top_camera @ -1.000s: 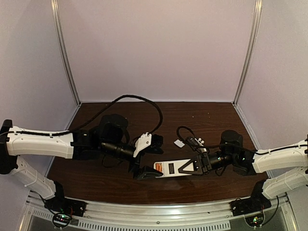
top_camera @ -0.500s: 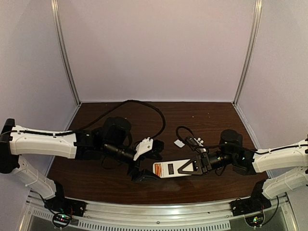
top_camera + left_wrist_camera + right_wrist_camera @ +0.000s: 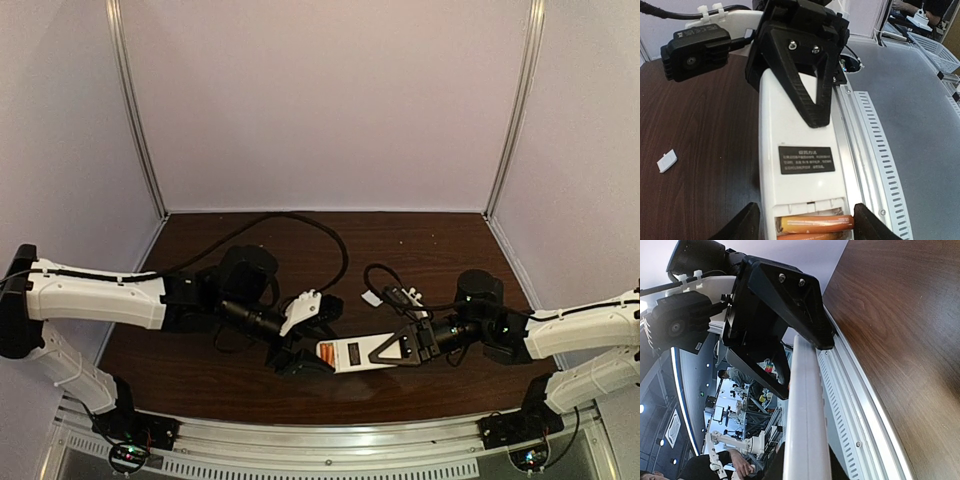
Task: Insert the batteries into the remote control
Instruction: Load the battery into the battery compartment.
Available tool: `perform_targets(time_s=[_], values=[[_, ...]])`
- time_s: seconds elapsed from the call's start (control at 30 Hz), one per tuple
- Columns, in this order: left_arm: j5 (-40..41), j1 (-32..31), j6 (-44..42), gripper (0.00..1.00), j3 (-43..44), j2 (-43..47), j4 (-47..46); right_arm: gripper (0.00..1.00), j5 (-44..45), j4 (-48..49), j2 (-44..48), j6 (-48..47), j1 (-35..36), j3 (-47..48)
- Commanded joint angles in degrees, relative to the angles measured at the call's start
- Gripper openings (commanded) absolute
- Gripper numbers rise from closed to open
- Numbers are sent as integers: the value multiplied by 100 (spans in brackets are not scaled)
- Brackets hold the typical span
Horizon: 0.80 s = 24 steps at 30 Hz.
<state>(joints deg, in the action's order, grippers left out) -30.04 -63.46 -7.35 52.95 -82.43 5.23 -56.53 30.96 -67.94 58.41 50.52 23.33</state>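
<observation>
The loading step looks nearly complete. The remote is held back-up above the table, with its far end clamped flat in the right gripper, one finger across the white back and the other hidden underneath. Its open bay points at the left gripper. The two orange batteries lie side by side in that bay, directly between the left fingers and crosswise to them. From the left wrist view the farther one's right end sticks up over the slot's rim, and the nearer one is cut off by the picture's edge, so its seating cannot be confirmed. The left jaws stand apart astride the bay end of the remote, each just beside a long edge. Whether they press on it cannot be told. The cover lies loose on the table, ahead of the left gripper and off to its left, well apart from the remote. The likely next move is a light touch to get both batteries bedded flat. That calls for the right gripper to hold the remote level and for the left fingers to avoid levering a cell out of the bay. Only then would fetching the cover make sense.
</observation>
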Motion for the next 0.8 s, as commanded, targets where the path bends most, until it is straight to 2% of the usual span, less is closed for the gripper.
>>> perform_targets(time_s=[0.0, 0.27, 0.43, 0.77], values=[[-98, 87, 30, 62, 146, -145, -38, 0, -54, 127, 62, -95, 89, 202], [-269, 172, 214, 49, 67, -158, -230, 0, -33, 95, 114, -153, 133, 226], [-337, 187, 266, 44, 83, -249, -248, 0, -7, 14, 193, -239, 156, 274], [-487, 244, 386, 29, 57, -406, -428, 0, 35, 6, 465, -317, 170, 310]])
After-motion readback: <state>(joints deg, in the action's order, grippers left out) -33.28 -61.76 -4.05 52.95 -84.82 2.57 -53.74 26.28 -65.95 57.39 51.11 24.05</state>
